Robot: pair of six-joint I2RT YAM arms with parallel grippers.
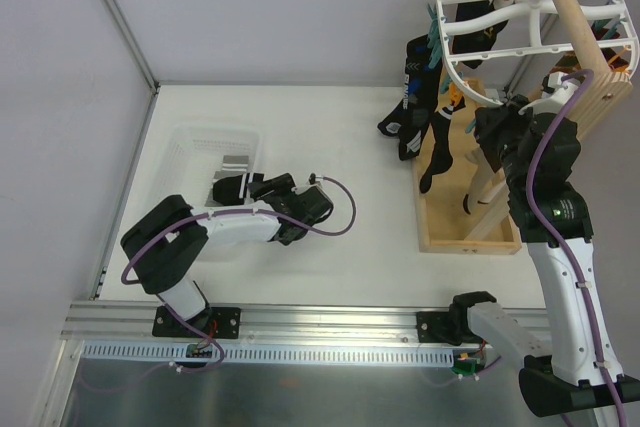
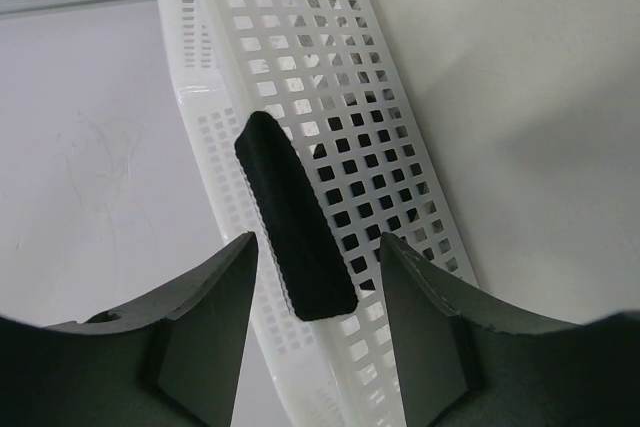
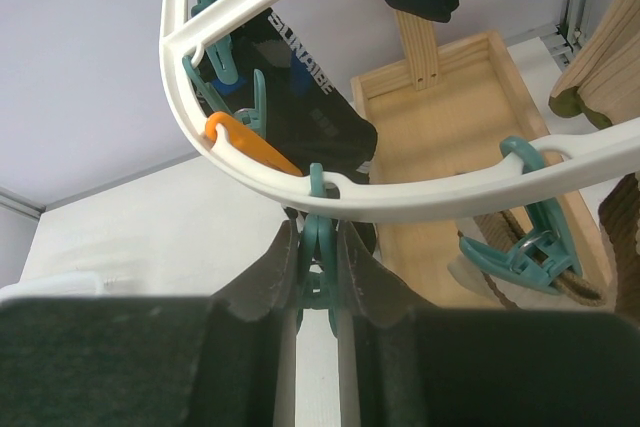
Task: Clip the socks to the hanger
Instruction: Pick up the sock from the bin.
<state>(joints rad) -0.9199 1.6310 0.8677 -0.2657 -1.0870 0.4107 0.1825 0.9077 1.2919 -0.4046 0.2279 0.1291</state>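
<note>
Right claw [image 3: 318,237] clenched on a teal peg [image 3: 317,282], its two fingers pressing the peg's sides from left and right. The peg hangs from the lower rim of the white hanger [image 3: 420,202], which arcs just above the fingertips. Up and to the left of this claw, an orange peg [image 3: 250,145] lies against the same rim; to the claw's right a second teal peg [image 3: 525,242] dangles. Beyond the rim, a black sock with lettering [image 3: 300,112] hangs clipped, and further back is the wooden stand [image 3: 440,117]. In the overhead view several dark socks [image 1: 437,142] hang from the hanger's edge, to the left of the right claw.

Left claw [image 2: 315,247] closing: the jaws stand apart, and a black sock [image 2: 285,187] lies directly between the fingers [image 2: 215,317]. A clear gap shows on the sock's right side; on its left, contact cannot be told. The sock rests against the wall of a white mesh basket [image 2: 380,147], which runs away ahead of the claw.
</note>
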